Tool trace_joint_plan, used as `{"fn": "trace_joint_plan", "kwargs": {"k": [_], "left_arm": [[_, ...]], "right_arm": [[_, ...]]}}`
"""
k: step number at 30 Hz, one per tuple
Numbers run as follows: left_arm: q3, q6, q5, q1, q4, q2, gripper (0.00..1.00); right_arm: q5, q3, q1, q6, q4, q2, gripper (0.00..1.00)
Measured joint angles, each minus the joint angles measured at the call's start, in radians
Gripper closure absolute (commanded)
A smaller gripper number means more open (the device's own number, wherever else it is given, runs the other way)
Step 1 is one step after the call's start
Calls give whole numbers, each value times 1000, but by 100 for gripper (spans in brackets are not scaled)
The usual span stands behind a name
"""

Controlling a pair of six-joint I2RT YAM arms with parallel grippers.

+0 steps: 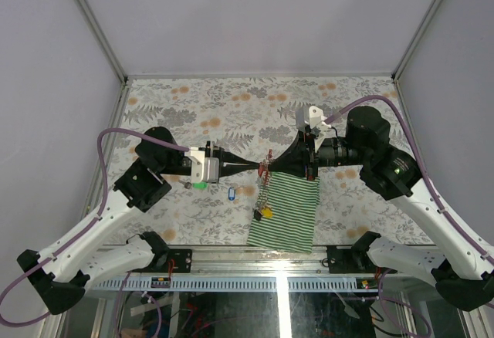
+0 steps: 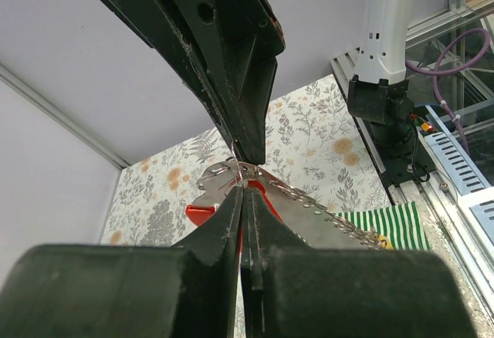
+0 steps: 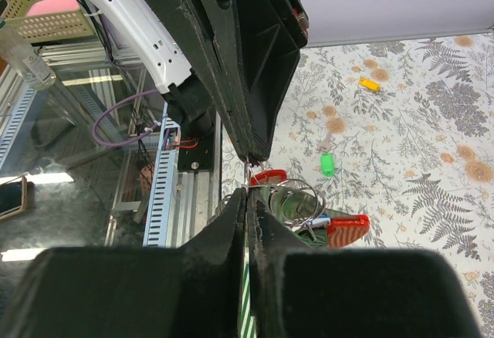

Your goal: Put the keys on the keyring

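keyring (image 2: 301, 203) between shut jaws, contact point obscured

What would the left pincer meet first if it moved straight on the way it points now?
Probably the right pincer: its closed tips face the left pincer head-on, with only the keyring wire between them.

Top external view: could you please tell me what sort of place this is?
Likely a robotics lab cell: left arm and right arm bolted to a floral-covered table, grey walls in aluminium framing, and a cable duct along the near edge.
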Motion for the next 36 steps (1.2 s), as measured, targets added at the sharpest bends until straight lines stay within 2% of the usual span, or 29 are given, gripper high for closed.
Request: {"fn": "trace_joint_plan", "kwargs": {"k": [36], "left_arm": [[32, 28, 26, 0, -23, 9, 100]], "right_arm": [[1, -1, 0, 5, 16, -1, 100]]}}
